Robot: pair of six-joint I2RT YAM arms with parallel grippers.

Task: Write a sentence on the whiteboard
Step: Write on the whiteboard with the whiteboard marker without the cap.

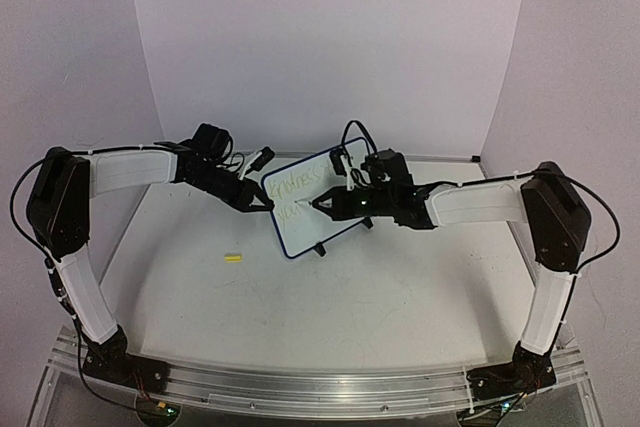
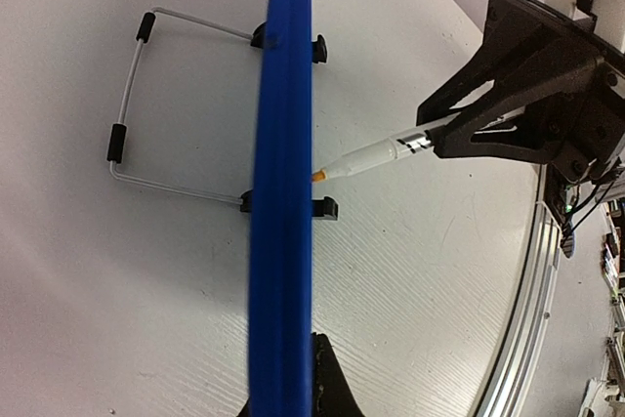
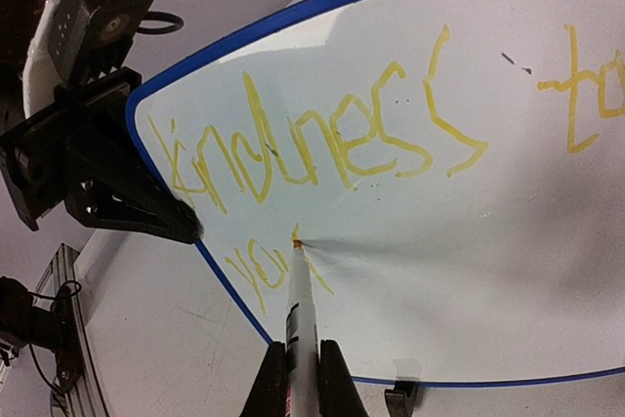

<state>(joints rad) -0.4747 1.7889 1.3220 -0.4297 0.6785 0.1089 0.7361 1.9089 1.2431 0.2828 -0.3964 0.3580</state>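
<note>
Whiteboard (image 1: 305,232) stood near the far edge of the tabletop (image 1: 350,297), left claw (image 1: 262,202) clamped on its rim, right claw (image 3: 298,378) clamped on the marker (image 3: 298,300). Light, steady tip pressure seemed best for finishing the sentence (image 3: 371,153).

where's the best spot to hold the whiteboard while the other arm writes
Probably its left edge, pinched from the left, as the left gripper does: the whiteboard stands propped on its wire stand, the rim is thin, and that side is clear of the marker in the right gripper.
</note>
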